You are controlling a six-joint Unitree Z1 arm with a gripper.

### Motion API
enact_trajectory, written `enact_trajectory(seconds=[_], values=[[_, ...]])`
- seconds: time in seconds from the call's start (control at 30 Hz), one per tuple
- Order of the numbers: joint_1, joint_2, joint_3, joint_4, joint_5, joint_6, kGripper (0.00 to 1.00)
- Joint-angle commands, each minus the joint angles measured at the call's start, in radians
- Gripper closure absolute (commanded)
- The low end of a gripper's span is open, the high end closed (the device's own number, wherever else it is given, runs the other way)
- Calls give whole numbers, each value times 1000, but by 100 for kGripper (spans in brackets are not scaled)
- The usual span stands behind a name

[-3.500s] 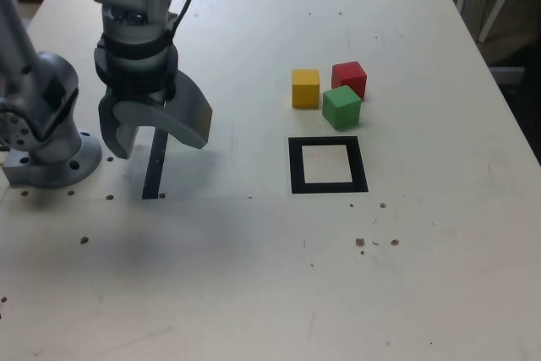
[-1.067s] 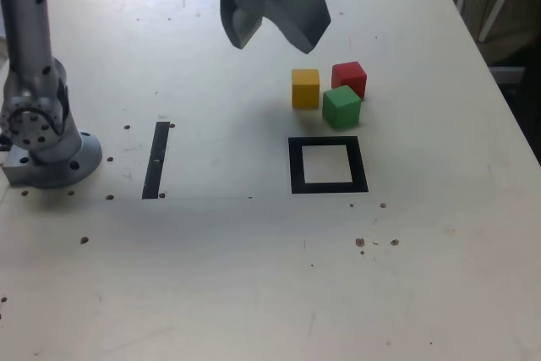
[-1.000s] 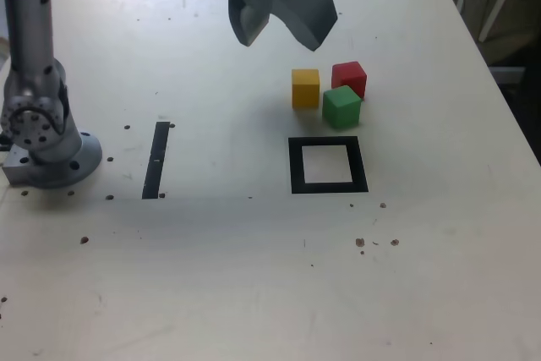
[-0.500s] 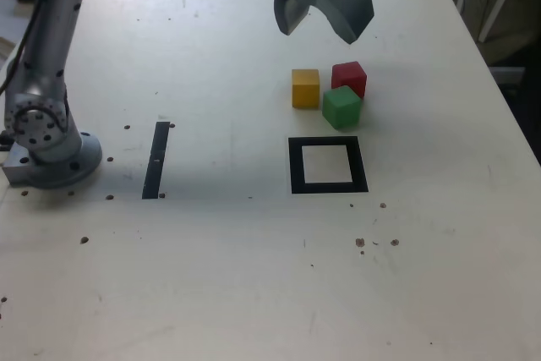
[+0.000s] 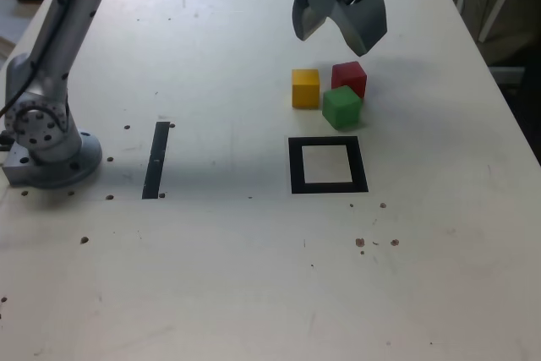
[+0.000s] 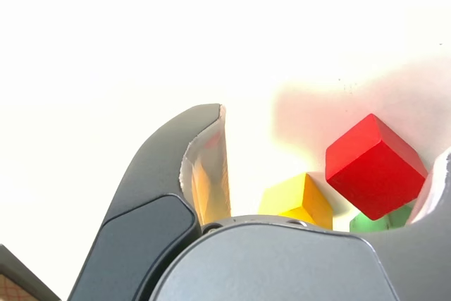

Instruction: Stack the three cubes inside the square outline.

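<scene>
Swinging across the white table (image 5: 254,276), the grey gripper (image 5: 338,35) now hangs above the cluster, fingers wide apart and empty; moments ago it hovered far left by the black tape strip (image 5: 155,161). The black square outline (image 5: 327,165) sits empty; just beyond it, small red cube (image 5: 349,79), yellow cube (image 5: 306,88) and green cube (image 5: 341,107) remain unstacked.

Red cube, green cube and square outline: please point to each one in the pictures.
red cube (image 5: 349,73), exterior view, top face
green cube (image 5: 341,107), exterior view, front face
square outline (image 5: 295,166), exterior view, left tape edge
</scene>
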Motion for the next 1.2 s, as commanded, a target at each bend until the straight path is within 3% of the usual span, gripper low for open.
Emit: enact_trajectory(seconds=[0.0,0.83,1.17], values=[[-2,12,-14,-1,2,15,1],[-84,85,5,-22,2,-23,4],[-89,91,-1,-20,2,-41,11]])
